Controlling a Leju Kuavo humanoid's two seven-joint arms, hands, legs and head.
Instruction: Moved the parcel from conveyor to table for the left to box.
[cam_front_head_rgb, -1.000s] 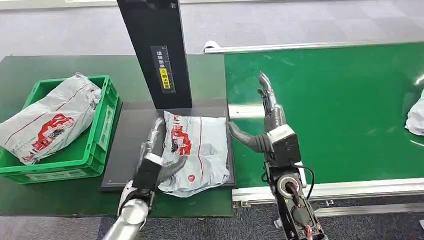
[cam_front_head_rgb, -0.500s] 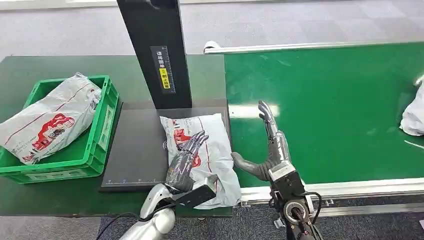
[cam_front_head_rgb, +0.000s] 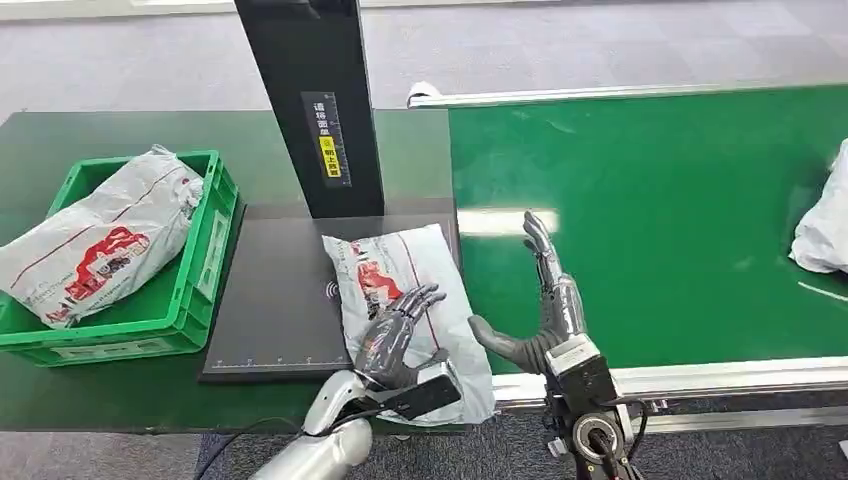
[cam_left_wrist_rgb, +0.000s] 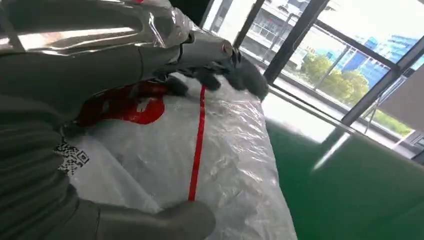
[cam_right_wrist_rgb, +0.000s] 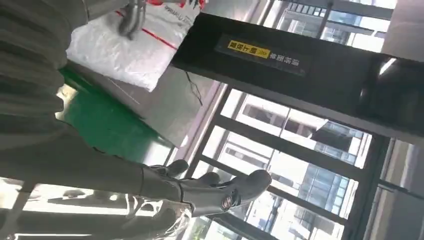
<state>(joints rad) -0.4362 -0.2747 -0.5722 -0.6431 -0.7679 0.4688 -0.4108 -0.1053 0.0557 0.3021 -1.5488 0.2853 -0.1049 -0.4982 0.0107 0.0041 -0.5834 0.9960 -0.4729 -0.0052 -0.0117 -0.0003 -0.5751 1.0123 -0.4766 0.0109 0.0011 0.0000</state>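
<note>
A grey plastic parcel (cam_front_head_rgb: 420, 275) with red print lies on the black mat (cam_front_head_rgb: 270, 300), its near end hanging over the table's front edge. My left hand (cam_front_head_rgb: 395, 335) rests on top of it, fingers still open. The left wrist view shows the parcel (cam_left_wrist_rgb: 225, 150) under the hand, with the fingers (cam_left_wrist_rgb: 240, 70) on one side and the thumb (cam_left_wrist_rgb: 170, 222) on the other. My right hand (cam_front_head_rgb: 545, 305) stands open and upright just right of the parcel, over the near edge of the green conveyor (cam_front_head_rgb: 680, 200), thumb pointing toward the parcel. It holds nothing.
A green crate (cam_front_head_rgb: 205, 250) at the left holds another grey parcel (cam_front_head_rgb: 100, 235). A black pillar (cam_front_head_rgb: 320, 110) rises behind the mat. A further parcel (cam_front_head_rgb: 825, 225) lies on the conveyor at the right edge. The conveyor's metal rail (cam_front_head_rgb: 700, 375) runs along its front.
My left hand moved from the parcel's left edge onto its top, and the parcel slid nearer and slightly right. My right hand drew back toward me. The far parcel drifted left.
</note>
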